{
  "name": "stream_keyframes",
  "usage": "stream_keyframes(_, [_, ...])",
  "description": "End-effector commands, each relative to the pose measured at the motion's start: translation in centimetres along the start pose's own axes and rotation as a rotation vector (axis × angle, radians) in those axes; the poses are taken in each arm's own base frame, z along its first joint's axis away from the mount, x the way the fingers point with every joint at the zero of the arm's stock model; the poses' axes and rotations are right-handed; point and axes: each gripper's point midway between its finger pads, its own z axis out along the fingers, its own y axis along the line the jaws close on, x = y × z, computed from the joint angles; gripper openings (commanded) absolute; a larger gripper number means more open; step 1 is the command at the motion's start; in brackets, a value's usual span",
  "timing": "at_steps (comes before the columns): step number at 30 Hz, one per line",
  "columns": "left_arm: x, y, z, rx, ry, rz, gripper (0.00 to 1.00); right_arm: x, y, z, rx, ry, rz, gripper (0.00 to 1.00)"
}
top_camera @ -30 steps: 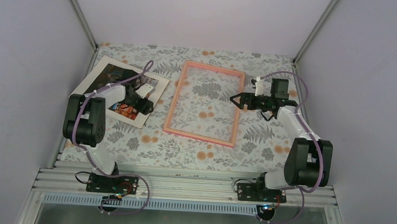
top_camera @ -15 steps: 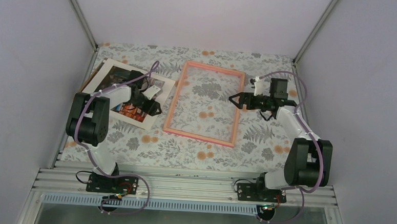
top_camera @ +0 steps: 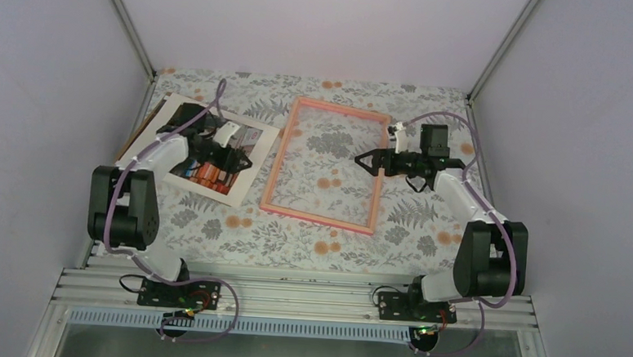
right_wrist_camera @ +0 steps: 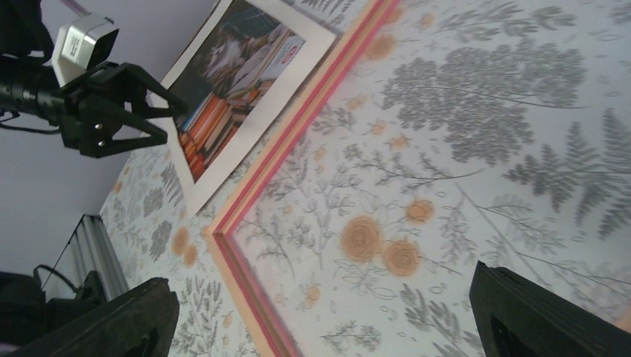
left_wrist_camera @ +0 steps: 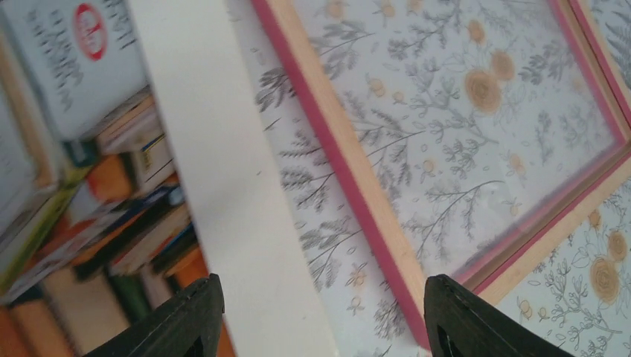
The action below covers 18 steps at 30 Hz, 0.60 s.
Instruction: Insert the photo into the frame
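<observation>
Lying flat: one photo (top_camera: 181,118), one frame (top_camera: 279,154); left hand (top_camera: 239,163), right hand (top_camera: 365,163) both spread, empty.

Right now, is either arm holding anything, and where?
Nothing is held. The left gripper hangs open over the photo; the right gripper hangs open over the frame.

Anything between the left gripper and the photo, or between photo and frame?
Nothing visible. The left gripper is open just above the photo, near its frame-side edge. Only a bare strip of tablecloth separates the photo from the frame. The right gripper hangs open over the frame's right side and may need to move off.
</observation>
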Motion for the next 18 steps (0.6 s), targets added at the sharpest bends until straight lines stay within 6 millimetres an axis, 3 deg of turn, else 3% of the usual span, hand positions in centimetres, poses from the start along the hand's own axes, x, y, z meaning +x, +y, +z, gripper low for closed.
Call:
stream_keyframes(1, [3.5,0.6,-1.2,-0.026,0.056,-0.036,0.68,0.0,3.0,0.9,-0.083,0.002,-0.062,0.97])
stream_keyframes(4, [4.1,1.6,-3.9,-0.224,0.033,0.195,0.7,0.2,4.2,1.7,-0.101,0.02,-0.114,0.97])
stream_keyframes(8, [5.7,1.9,-6.1,-0.447,0.041,0.599,0.83,1.0,4.4,2.6,-0.11,0.046,-0.131,0.97])
stream_keyframes(10, [7.2,1.7,-6.1,-0.517,0.067,0.768,0.84,1.2,4.0,3.0,-0.107,0.057,-0.126,0.96])
stream_keyframes(13, [7.9,1.1,-6.2,-0.64,0.051,0.999,0.84,1.2,3.7,3.3,-0.096,0.062,-0.131,0.96])
stream_keyframes(18, [10.2,-2.0,-4.9,-0.638,-0.005,1.249,0.84,1.2,3.3,3.3,-0.073,0.061,-0.138,0.96])
